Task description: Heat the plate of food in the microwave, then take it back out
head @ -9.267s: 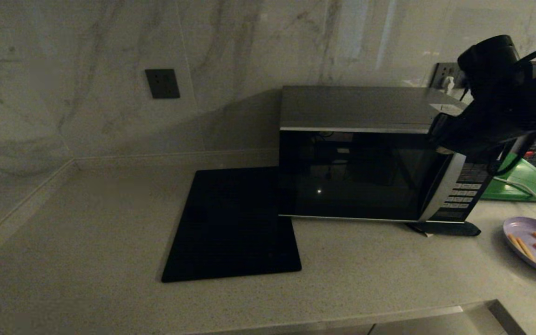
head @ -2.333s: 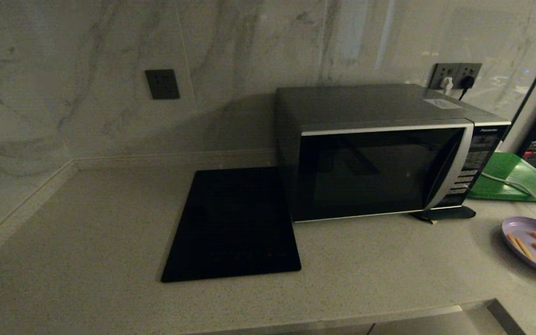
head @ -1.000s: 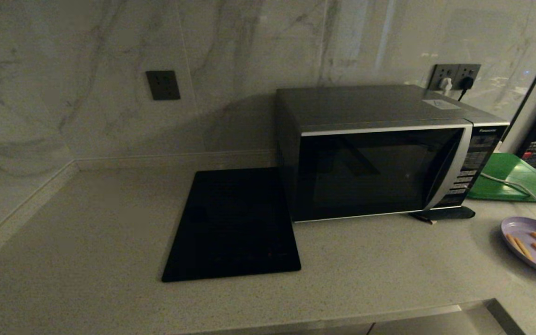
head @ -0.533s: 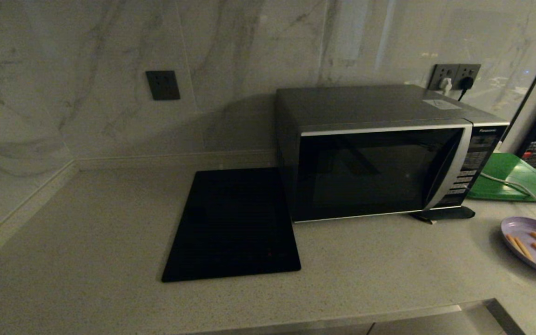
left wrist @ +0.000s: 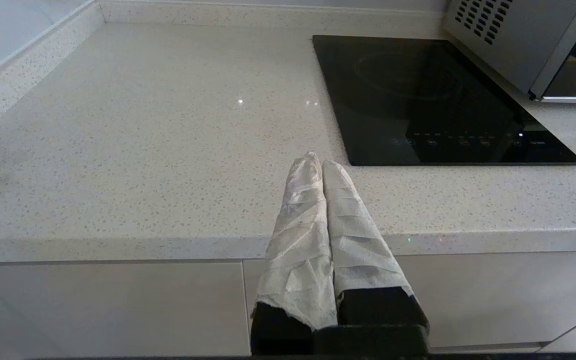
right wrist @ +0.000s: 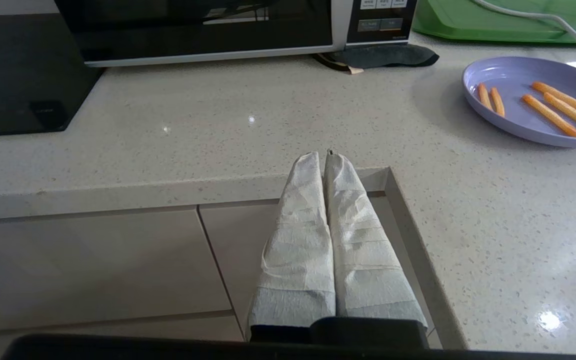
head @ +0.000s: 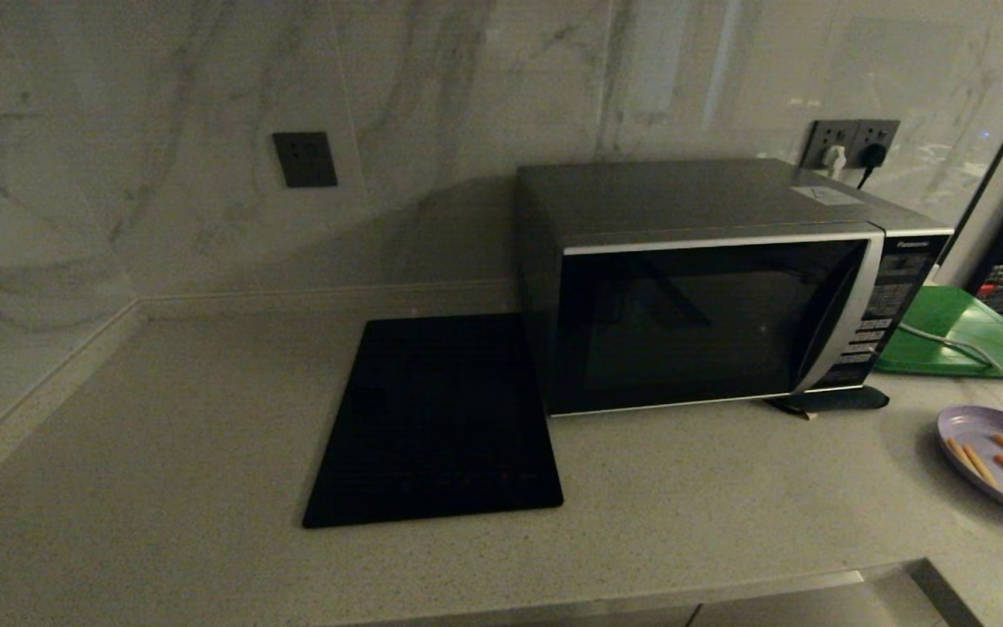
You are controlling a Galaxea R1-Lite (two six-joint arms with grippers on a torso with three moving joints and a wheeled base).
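Plate of food sitting on table beside closed microwave; I'm seeing both hands pressed together, empty.

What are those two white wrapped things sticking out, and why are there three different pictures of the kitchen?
Those are a robot's grippers, each with two fingers wrapped in white cloth. One camera sits on its head, looking down at the counter. The other two ride on its wrists. The left gripper and right gripper are both shut and hold nothing, waiting at the counter's front edge. On the counter stand a microwave with its door closed, a flat black slab, a green board, and a purple plate of food with orange sticks.
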